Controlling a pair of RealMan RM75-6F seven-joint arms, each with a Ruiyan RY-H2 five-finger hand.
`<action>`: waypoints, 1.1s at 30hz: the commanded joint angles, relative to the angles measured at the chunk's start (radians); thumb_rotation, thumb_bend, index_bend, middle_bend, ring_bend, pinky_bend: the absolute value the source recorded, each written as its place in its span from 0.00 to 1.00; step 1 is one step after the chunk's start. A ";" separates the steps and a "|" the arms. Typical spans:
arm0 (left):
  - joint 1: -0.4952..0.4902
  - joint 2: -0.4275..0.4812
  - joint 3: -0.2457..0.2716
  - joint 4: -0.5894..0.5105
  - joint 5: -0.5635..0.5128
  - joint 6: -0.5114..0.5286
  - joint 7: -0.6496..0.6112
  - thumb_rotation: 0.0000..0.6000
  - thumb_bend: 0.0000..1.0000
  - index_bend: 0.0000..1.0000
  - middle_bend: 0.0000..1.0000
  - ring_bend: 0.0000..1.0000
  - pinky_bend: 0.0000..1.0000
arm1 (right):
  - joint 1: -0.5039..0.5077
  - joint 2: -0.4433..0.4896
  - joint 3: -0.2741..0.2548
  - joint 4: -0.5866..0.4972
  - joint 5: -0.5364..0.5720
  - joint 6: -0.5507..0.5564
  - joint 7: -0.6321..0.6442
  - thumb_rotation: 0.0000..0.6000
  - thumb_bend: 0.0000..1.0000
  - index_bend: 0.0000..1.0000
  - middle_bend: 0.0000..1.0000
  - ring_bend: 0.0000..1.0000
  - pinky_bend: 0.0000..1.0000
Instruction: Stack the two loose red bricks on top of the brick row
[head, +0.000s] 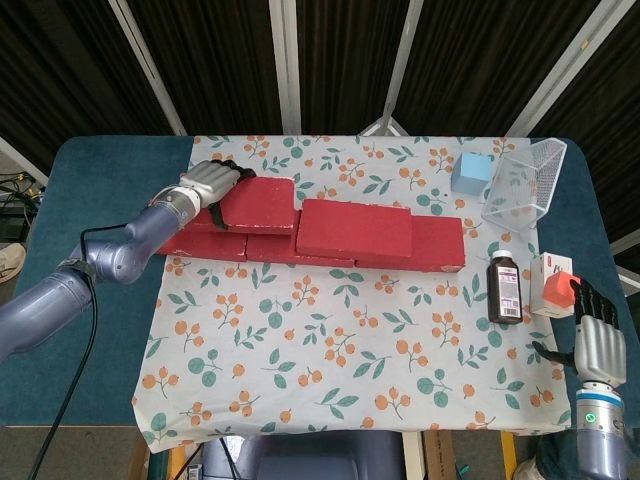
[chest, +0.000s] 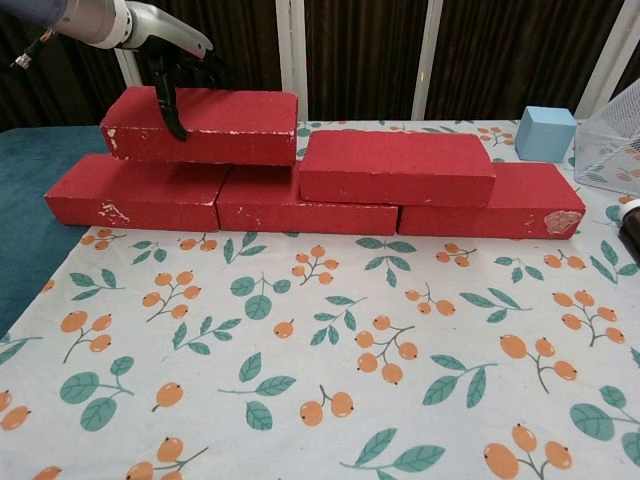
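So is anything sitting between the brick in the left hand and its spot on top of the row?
Nothing visible. The left hand holds the second brick over the left end of the brick row, still a little above it. The already stacked brick lies beside its right end, not under it.

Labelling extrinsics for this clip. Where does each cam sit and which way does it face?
Head view: high, looking steeply down on the table; shows the left arm and left hand on the held brick, and the right hand at bottom right.
Chest view: low, near table height, facing across at the brick row; only the left hand shows.
Shared: left hand, held brick, brick row, blue cube.
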 joint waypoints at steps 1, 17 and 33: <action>0.007 0.007 0.013 -0.009 0.023 0.003 -0.025 1.00 0.15 0.47 0.39 0.07 0.11 | 0.000 0.000 0.000 -0.001 -0.001 -0.002 0.000 1.00 0.05 0.00 0.00 0.00 0.00; 0.011 0.011 0.041 -0.044 0.124 0.012 -0.133 1.00 0.15 0.48 0.38 0.07 0.11 | 0.000 -0.004 0.006 -0.005 0.011 -0.006 -0.008 1.00 0.05 0.00 0.00 0.00 0.00; 0.007 -0.005 0.062 -0.038 0.204 0.025 -0.220 1.00 0.14 0.48 0.38 0.07 0.11 | -0.005 -0.002 0.014 -0.010 0.020 -0.001 -0.007 1.00 0.05 0.00 0.00 0.00 0.00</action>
